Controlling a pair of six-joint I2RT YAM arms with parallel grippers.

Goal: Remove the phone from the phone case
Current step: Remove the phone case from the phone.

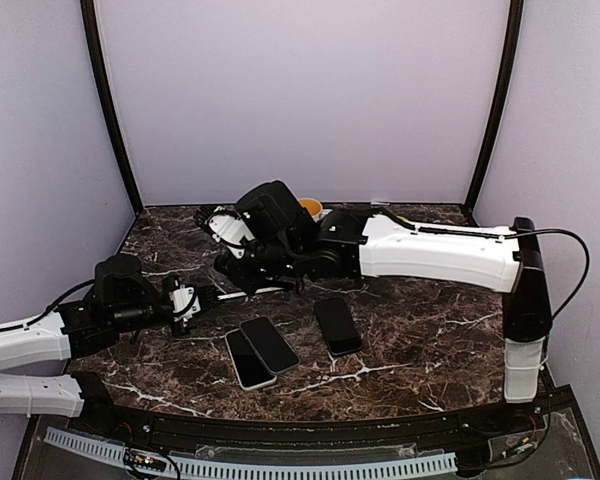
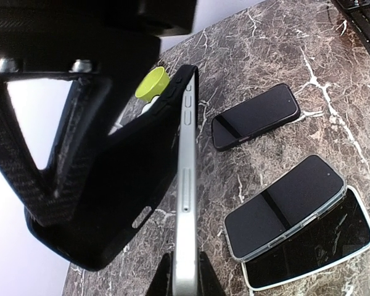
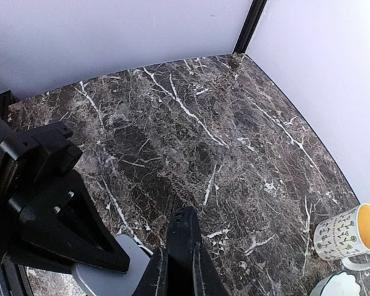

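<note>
My left gripper (image 2: 185, 262) is shut on the lower end of a silver phone (image 2: 186, 185), seen edge-on with its side buttons showing. The black phone case (image 2: 126, 185) hangs peeled off to the phone's left and still meets it at the far top corner. My right gripper (image 3: 179, 251) is shut on an edge of that phone case (image 3: 186, 231). In the top view both grippers meet at the table's left middle, the left gripper (image 1: 188, 300) below and left of the right gripper (image 1: 230, 270). The left gripper's body and the grey phone (image 3: 108, 277) show in the right wrist view.
Three other phones lie flat on the marble table (image 1: 430, 340): a black-cased one (image 1: 337, 325), a clear-cased one (image 1: 269, 344) overlapping a white-edged one (image 1: 248, 361). A patterned mug (image 3: 348, 237) with a yellow inside stands at the back, behind the right arm.
</note>
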